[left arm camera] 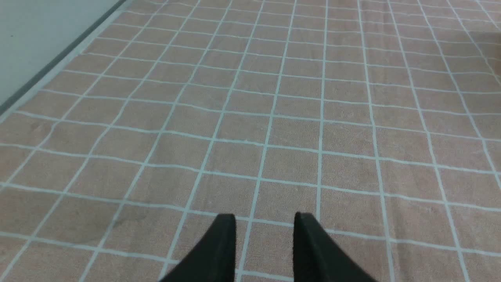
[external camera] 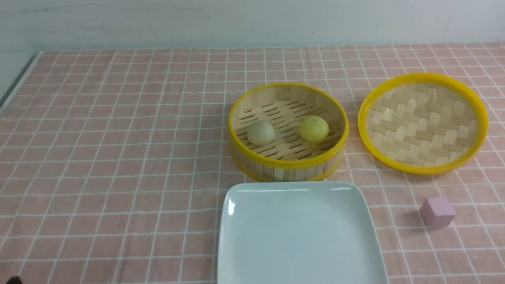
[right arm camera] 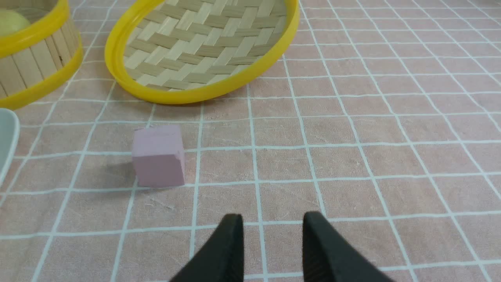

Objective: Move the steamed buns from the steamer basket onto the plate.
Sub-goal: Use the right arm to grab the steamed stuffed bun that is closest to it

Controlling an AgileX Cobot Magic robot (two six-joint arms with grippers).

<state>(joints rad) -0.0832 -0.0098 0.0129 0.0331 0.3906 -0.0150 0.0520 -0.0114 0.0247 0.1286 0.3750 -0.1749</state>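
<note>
1. Centre of the front view: the yellow bun [external camera: 313, 128] and the greyish-beige bun [external camera: 260, 132] sit apart on the slat floor of the steamer basket [external camera: 288, 167]; the white plate [external camera: 300, 236] lies bare just below it, lower centre
2. The left gripper [left arm camera: 265, 219] and the right gripper [right arm camera: 273, 217] each show jaws narrowly parted and empty over the checked tablecloth [external camera: 118, 157], neither at the basket
3. Risk: a low approach could catch the tall basket wall and shove the basket against the plate
4. Risk: a round bun may slip from the pinch, or roll on the glossy plate
5. Risk: the right arm may clip the pink cube [external camera: 437, 212], lower right, or the woven lid [external camera: 422, 118], upper right
</note>
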